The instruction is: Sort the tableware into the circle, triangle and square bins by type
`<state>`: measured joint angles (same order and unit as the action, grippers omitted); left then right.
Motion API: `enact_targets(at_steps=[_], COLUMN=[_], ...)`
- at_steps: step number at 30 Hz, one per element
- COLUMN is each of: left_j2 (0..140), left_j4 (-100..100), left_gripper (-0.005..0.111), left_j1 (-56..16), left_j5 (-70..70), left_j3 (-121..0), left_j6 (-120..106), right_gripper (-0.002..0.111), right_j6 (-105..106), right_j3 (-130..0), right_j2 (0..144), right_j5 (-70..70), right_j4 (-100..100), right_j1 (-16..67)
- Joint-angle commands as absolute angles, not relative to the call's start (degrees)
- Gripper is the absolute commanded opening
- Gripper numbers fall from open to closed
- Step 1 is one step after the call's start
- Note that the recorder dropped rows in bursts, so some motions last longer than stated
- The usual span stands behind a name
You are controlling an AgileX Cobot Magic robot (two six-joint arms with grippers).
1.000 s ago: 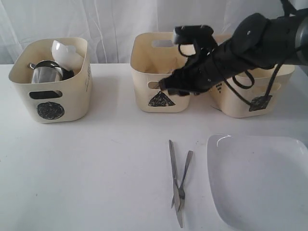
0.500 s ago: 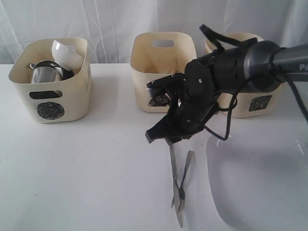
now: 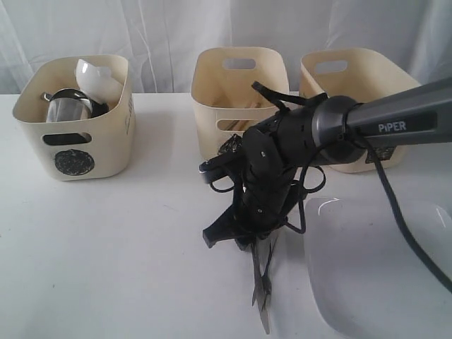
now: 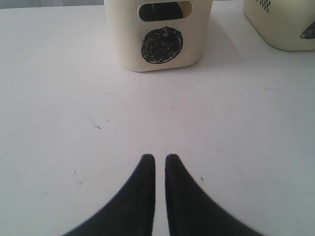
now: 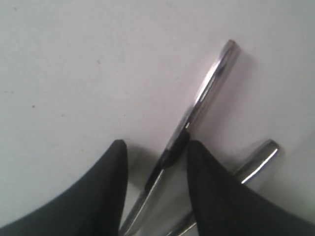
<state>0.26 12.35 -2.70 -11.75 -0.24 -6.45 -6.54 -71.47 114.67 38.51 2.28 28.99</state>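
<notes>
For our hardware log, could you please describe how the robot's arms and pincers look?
The right arm is a grey tube lettered PiPER in white, ending in a black wrist with loose black cables looping around it. Both the right pincer and left pincer have smooth matte black fingers that taper to rounded tips.

The mark on the triangle bin (image 3: 212, 131) is mostly masked by the right arm (image 3: 395, 123); the white plate (image 3: 367, 275) is cut off by the frame's edge.
</notes>
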Motion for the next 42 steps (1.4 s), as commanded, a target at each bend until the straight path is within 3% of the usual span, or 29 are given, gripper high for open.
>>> enact_targets(at_steps=[1,4,8,25,42], left_j2=[0.00,0.00,0.00,0.00,0.00], left_j4=[12.54,12.54,12.54,12.54,12.54], left_gripper=[0.015,0.015,0.015,0.015,0.015], left_j1=[-2.69,-2.69,-2.69,-2.69,-2.69], left_j5=[-11.53,-11.53,-11.53,-11.53,-11.53], left_j3=[0.00,0.00,0.00,0.00,0.00], left_j6=[-6.34,-6.34,-6.34,-6.34,-6.34], right_gripper=[0.038,0.033,0.000,0.000,0.000], right_j6=[-6.92,-6.92,-6.92,0.35,-7.12], right_j3=[-71.25,-71.25,-71.25,-71.11,-56.81], right_j2=[115.53,115.53,115.43,106.21,88.65], right_j5=[39.02,38.35,36.97,32.94,-10.53], right_j4=[2.84,2.84,2.84,-13.20,-21.61], right_j1=[29.06,29.06,29.06,29.06,23.25])
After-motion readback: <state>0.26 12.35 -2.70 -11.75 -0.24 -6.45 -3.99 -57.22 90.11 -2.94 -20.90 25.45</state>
